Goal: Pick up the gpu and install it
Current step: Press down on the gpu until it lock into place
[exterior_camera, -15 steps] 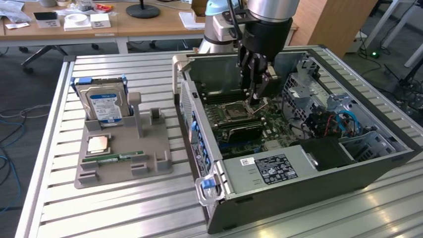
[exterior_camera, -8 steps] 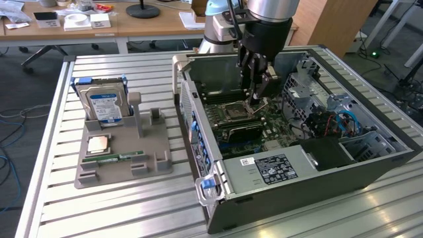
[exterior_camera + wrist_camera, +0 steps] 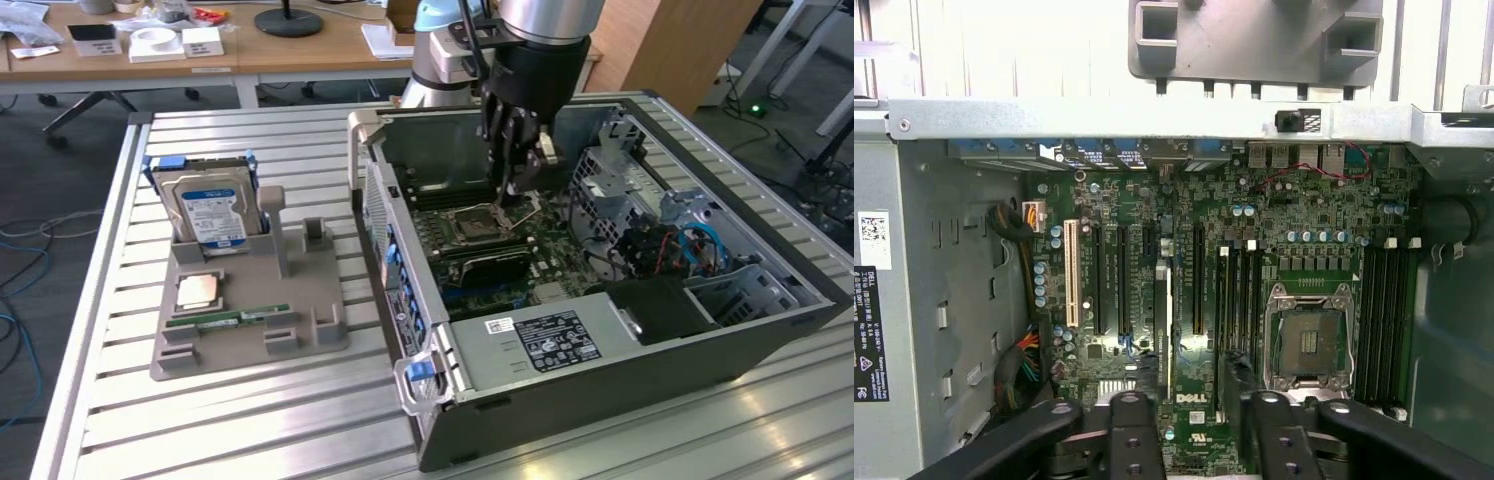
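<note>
gpu [image 3: 1162, 320]: a thin dark card seen edge-on, pale along its top edge, long and slim.
Where: upright among the black expansion slots of the motherboard [image 3: 1304, 210], inside the open computer case [image 3: 747, 330] on the slatted worktop [image 3: 267, 420].
gripper [image 3: 1194, 425]: high over the board, nothing between its fingers [image 3: 1129, 430].
Jaws: apart, with board showing between them; not clamped on the card.

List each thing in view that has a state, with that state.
computer case: open, on its side.
gripper: open, above the case.
gpu: on edge at a motherboard slot, under the gripper.
CPU socket: empty.
hard drive: upright in the grey holder.
memory stick: flat on the holder.
</note>
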`<state>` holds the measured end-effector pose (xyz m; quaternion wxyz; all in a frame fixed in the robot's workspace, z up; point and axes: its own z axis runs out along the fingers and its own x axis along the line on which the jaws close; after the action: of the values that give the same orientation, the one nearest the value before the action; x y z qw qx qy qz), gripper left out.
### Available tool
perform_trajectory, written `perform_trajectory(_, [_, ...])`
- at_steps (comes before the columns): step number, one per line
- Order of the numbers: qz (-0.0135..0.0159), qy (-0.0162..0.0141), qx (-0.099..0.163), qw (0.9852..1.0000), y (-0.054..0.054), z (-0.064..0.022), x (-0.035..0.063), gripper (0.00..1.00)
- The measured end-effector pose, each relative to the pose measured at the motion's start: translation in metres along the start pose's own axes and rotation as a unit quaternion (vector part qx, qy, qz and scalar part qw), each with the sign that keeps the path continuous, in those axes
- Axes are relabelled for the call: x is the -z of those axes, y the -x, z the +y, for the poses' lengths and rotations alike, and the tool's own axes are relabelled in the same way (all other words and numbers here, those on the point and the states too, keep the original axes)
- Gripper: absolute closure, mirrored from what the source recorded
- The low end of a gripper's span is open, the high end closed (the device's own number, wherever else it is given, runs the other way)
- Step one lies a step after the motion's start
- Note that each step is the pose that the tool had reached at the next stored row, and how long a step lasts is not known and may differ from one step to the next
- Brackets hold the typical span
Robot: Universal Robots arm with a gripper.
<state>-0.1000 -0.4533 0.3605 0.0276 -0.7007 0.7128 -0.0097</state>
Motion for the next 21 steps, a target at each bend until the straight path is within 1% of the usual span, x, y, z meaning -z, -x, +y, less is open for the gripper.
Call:
perform_trajectory(1, [0.0,0.0,0.0,1.0,0.0,0.0,0.0,0.57])
perform_trajectory(4, [0.0,0.0,0.0,1.0,0.0,0.0,0.0,0.75])
perform_trajectory(5, [0.0,0.0,0.0,1.0,0.0,0.0,0.0,0.75])
perform_trajectory(7, [0.0,0.0,0.0,1.0,0.0,0.0,0.0,0.87])
perform_trajectory(8, [0.0,0.0,0.0,1.0,0.0,0.0,0.0,0.87])
perform_trajectory(9, [0.0,0.0,0.0,1.0,0.0,0.0,0.0,0.89])
perform_trajectory(18, [0.0,0.0,0.0,1.0,0.0,0.0,0.0,0.89])
perform_trajectory(21, [0.0001,0.0001,-0.001,1.0,0.0006,-0.0003,-0.0016,0.89])
